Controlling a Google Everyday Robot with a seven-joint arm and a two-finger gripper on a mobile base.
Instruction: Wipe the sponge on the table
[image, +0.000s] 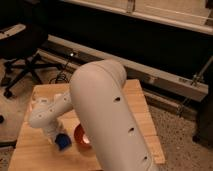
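The gripper (56, 138) is down at the table's near-left part, at the end of a white wrist section that slopes down from the left. Its tip is set against the sponge (63, 142), and it cannot be told from here whether it is spread or clamped on it.

The sponge shows only as a small, rounded, dark blue patch low on the table top, just right of the gripper's tip. Most of its outline is hidden or too vague to read, so neither its long axis nor the way it points can be told. It looks soft and matte.

Just beside the sponge, to its right, sits a red-orange bowl (81, 138), round, with a glossy inner wall. Its right side is covered by the arm.

The arm (107, 117) fills the middle of the view: a thick, smooth, off-white tube with a rounded elbow at the top and a row of small dark holes along its side. It crosses over the table's centre.

The table (142, 117) is rectangular, its top made of light bamboo planks whose strips run crosswise, from left to right.

The floor (182, 142) around it is grey and speckled. A black office chair (22, 52) on a star base with castors stands at the far left, well apart from the table. Behind the table a pale metal rail (150, 76) runs diagonally along the foot of a dark wall.
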